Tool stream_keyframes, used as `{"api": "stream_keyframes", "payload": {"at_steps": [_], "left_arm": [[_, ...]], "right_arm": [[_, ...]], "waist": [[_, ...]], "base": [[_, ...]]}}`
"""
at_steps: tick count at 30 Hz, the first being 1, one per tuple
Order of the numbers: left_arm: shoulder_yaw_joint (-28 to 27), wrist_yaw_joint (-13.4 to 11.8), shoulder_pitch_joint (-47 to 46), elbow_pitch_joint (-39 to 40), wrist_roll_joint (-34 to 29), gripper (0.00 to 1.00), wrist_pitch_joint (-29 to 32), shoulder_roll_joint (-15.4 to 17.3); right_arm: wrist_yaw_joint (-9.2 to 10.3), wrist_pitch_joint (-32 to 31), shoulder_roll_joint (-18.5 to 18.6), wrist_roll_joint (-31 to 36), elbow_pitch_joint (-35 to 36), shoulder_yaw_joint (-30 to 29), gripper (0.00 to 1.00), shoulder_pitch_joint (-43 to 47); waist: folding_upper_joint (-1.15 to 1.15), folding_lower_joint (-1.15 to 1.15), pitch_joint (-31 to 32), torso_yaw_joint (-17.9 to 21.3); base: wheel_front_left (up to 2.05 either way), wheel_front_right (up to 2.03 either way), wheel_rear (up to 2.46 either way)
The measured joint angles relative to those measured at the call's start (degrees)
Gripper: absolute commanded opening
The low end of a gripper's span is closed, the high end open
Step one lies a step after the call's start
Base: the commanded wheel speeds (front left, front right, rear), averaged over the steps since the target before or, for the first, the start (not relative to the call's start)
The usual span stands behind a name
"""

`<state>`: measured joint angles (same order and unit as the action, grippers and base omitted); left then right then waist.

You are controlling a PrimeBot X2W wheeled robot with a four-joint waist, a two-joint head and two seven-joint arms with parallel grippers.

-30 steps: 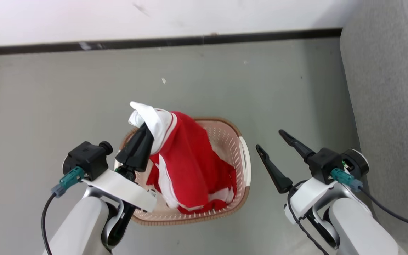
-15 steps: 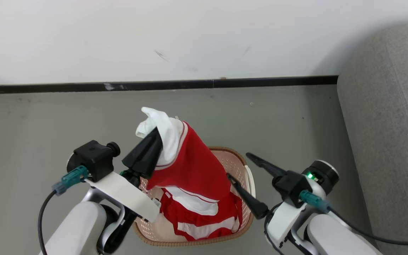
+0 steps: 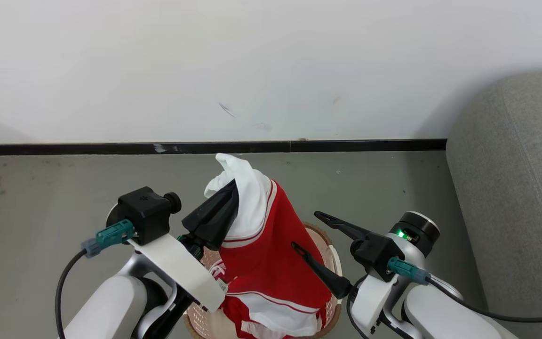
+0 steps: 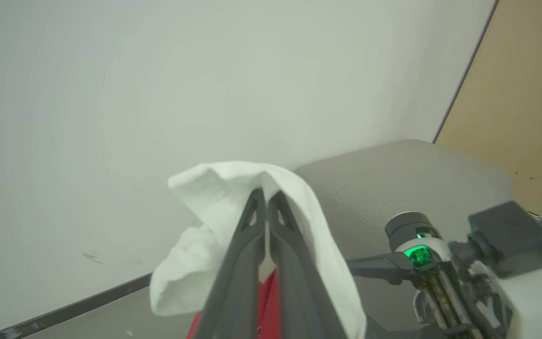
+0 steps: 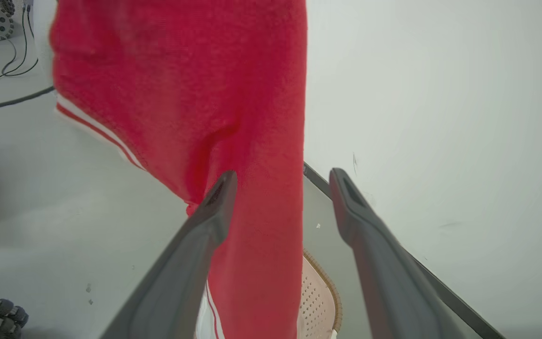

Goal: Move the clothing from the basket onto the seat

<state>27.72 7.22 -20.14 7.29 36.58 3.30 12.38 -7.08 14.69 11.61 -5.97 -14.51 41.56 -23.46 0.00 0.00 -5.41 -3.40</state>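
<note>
Raised further than a second ago, left gripper [image 3: 231, 187] is being kept clamped on the clothing [image 3: 271, 254] at its white collar [image 4: 214, 188]. Lift-out from the basket [image 3: 333, 256] is being completed, with right gripper [image 3: 306, 230] being held wide open around the hanging fabric. Next: close right gripper on the fabric, then open left.

Clothing [image 3: 271, 263]: soft red cloth with a fuzzy nap; the white collar cloth is smoother.
Basket [image 5: 317, 297]: cream plastic, holed, brown woven-look rim.
Seat [image 3: 511, 188]: grey woven cloth, matt, coarse.
Floor [image 3: 54, 197]: grey, smooth, slight sheen.
Wall [image 3: 252, 61]: white, matt, scuffed.
Left pincer [image 4: 266, 193]: dark matt plastic.
</note>
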Motion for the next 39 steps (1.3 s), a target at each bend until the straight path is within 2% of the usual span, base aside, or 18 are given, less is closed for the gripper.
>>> {"api": "stream_keyframes", "payload": {"at_steps": [12, 17, 18, 19, 20, 21, 27, 33, 34, 37, 38, 39], "left_arm": [[1.85, 0.0, 0.81, 6.88, 3.41, 0.0, 4.76, -0.45], [3.41, 0.0, 0.77, 9.55, 7.73, 0.0, 7.34, -2.53], [3.67, 0.0, 0.77, 9.94, 8.84, 0.0, 7.88, -3.12], [3.88, 0.0, 0.77, 10.27, 9.94, 0.0, 8.35, -3.59], [4.02, 0.0, 0.77, 10.5, 10.71, 0.0, 8.76, -3.94], [4.02, 0.0, 0.77, 10.6, 11.74, 0.0, 9.12, -4.44], [3.12, -1.29, 0.79, 10.63, 15.72, 0.0, 10.83, -5.56], [-0.22, -3.85, 1.66, 7.57, 16.71, 0.0, 12.21, -3.7], [-0.64, -4.11, 2.1, 6.61, 16.81, 0.11, 12.27, -3.48], [-1.24, -4.55, 3.67, 3.55, 17.44, 0.31, 12.26, -3.25], [-1.19, -4.55, 4.26, 2.75, 17.44, 0.43, 12.25, -3.26], [-1.0, -4.54, 4.74, 1.98, 17.45, 0.75, 12.24, -3.3]], "right_arm": [[0.0, 0.0, 2.21, -5.61, -0.49, 5.79, 1.0, -1.62], [0.0, -0.01, 2.72, -8.56, -1.44, 9.48, 1.0, -1.59], [0.0, -0.01, 2.71, -9.23, -1.52, 9.69, 0.93, -1.57], [0.0, -0.01, 2.69, -9.7, -1.52, 9.77, 0.41, -1.57], [0.0, -0.01, 2.67, -10.15, -1.52, 9.81, 0.16, -1.57], [0.0, -0.01, 2.64, -10.8, -1.48, 9.89, 0.0, -1.57], [0.0, 0.0, 2.5, -14.95, -1.65, 9.25, 0.0, -1.05], [0.0, -0.01, 2.52, -18.56, -1.76, 8.9, 0.0, 1.44], [0.0, -0.01, 2.5, -19.53, -1.75, 8.39, 0.0, 1.91], [0.0, -0.01, 2.46, -21.48, -1.7, 7.01, 0.0, 2.65], [0.0, -0.01, 2.47, -21.92, -1.64, 6.79, 0.0, 2.72], [0.0, -0.01, 2.47, -22.38, -1.57, 6.65, 0.0, 2.8]], "waist": [[0.0, 0.0, 2.97, -1.34], [0.0, 0.0, 4.04, -2.17], [0.0, 0.0, 4.24, -2.34], [0.0, 0.0, 4.45, -2.51], [0.0, 0.0, 4.63, -2.68], [0.0, 0.0, 4.82, -2.84], [0.0, 0.0, 5.77, -3.64], [0.0, 0.0, 6.26, -3.6], [0.0, 0.0, 6.24, -3.47], [0.0, 0.0, 6.08, -3.0], [0.0, 0.0, 6.01, -2.83], [0.0, 0.0, 5.93, -2.64]], "base": [[0.0, 0.0, 0.0], [0.0, 0.0, 0.0], [0.0, 0.0, 0.0], [0.0, 0.0, 0.0], [0.0, 0.0, 0.0], [0.0, 0.0, 0.0], [0.0, 0.0, 0.0], [0.0, 0.0, 0.0], [0.0, 0.0, 0.0], [0.0, 0.0, 0.0], [0.0, 0.0, 0.0], [0.0, 0.0, 0.0]]}}
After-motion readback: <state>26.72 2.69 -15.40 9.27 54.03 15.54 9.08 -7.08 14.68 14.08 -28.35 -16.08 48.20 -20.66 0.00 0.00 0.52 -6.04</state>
